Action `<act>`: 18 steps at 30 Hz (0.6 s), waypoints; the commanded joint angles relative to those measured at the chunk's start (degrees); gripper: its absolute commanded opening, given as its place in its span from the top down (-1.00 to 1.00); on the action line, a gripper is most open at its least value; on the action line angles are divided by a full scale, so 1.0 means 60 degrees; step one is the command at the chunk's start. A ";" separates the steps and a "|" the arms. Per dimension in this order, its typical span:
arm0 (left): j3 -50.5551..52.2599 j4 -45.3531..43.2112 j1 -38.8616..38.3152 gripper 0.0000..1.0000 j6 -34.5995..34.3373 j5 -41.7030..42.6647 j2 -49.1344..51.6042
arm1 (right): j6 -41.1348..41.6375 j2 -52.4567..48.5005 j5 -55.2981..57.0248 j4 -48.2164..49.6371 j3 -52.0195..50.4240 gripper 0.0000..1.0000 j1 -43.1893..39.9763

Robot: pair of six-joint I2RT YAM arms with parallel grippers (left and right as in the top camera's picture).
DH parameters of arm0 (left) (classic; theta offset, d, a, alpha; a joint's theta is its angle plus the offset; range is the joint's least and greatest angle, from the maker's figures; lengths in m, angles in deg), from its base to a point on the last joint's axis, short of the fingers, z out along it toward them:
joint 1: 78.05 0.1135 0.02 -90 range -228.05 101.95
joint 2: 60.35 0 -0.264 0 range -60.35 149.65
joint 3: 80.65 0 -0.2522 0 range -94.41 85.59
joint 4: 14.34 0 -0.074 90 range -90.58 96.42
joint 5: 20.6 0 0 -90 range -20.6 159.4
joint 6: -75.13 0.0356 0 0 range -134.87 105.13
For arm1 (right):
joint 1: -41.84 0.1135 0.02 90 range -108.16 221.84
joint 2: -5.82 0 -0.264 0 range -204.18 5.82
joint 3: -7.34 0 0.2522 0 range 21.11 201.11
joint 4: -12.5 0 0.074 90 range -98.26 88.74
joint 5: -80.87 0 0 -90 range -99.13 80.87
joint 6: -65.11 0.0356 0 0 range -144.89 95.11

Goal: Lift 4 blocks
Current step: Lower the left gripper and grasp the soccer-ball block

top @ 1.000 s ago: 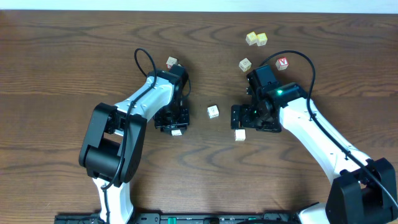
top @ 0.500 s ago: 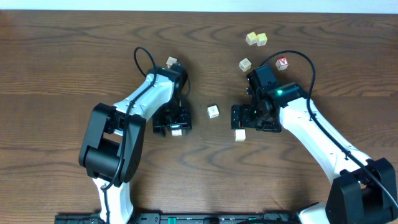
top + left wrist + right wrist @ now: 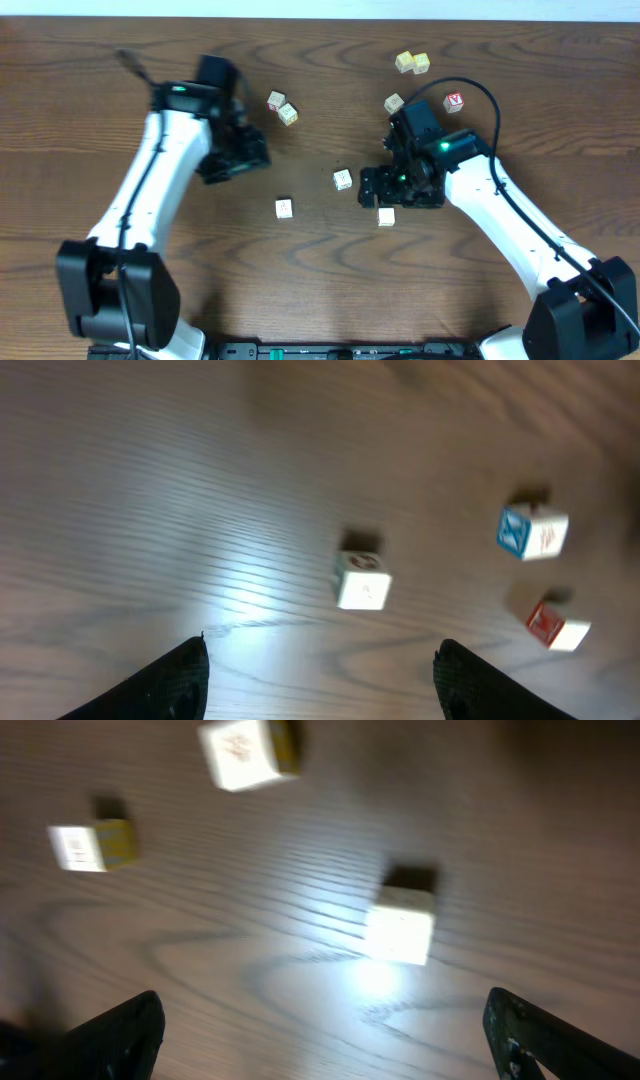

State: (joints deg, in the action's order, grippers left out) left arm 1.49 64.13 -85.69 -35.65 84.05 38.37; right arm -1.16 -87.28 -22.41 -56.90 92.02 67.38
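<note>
Blocks [image 3: 343, 179]: loose on table [image 3: 300, 280], none lifted; left gripper [image 3: 322, 650] and right gripper [image 3: 322, 1000] both spread, empty, right apparently lining one up.

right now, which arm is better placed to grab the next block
Right, probably. The right fingers, open, frame the white block just ahead; the left fingers, also open, stand clearly farther from every block.

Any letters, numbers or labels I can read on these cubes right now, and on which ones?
Red-lettered cube: one red letter, perhaps "V", too small to be sure.
Blue-sided cube: blue and red marks, too blurred to read.
Nothing else is legible in any view.
</note>
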 commanded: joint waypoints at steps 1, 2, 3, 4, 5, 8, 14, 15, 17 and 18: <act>0.0098 0.0095 0.0630 -0.44 0.0270 -0.0004 0.0142 | 0.0146 0.0015 0.0076 0.0215 0.0488 -0.99 0.0382; 0.0335 0.0058 0.0637 -0.43 0.0648 0.0364 0.0215 | 0.0474 0.0011 0.0219 0.0459 0.0484 -0.99 0.0492; 0.0492 0.0055 0.0605 -0.43 0.0798 0.0623 0.0237 | 0.0627 0.0011 0.0335 0.0532 0.0481 -0.99 0.0546; 0.0732 -0.0015 0.0510 -0.38 0.0936 0.0943 0.0284 | 0.0776 0.0011 0.0484 0.0568 0.0481 -0.98 0.0605; 0.1042 -0.0186 0.0375 -0.37 0.0958 0.1202 0.0324 | 0.0911 0.0011 0.0652 0.0597 0.0481 -0.98 0.0685; 0.1781 -0.0889 -0.0051 -0.37 0.0954 0.1348 0.0339 | 0.0936 0.0011 0.0718 0.0605 0.0481 -0.99 0.0754; 0.3093 -0.2699 -0.1086 -0.39 -0.0069 0.0914 0.0346 | 0.0929 0.0011 0.1024 0.0313 0.0474 -0.99 0.0754; 0.3315 -0.3071 -0.1311 -0.39 -0.0455 0.0346 0.0346 | 0.0933 0.0011 0.1151 0.0226 0.0474 -0.99 0.0754; 0.3490 -0.3424 -0.1523 -0.39 -0.0535 -0.0109 0.0353 | 0.0929 0.0011 0.1249 0.0142 0.0474 -0.99 0.0754; 0.3559 -0.3585 -0.1625 -0.39 -0.0561 -0.0219 0.0357 | 0.0929 0.0011 0.1253 0.0131 0.0474 -0.99 0.0754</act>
State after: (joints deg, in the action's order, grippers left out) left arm 21.01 44.78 -93.63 -35.69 88.21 40.23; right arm 3.43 -87.28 -17.01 -55.83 93.92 71.71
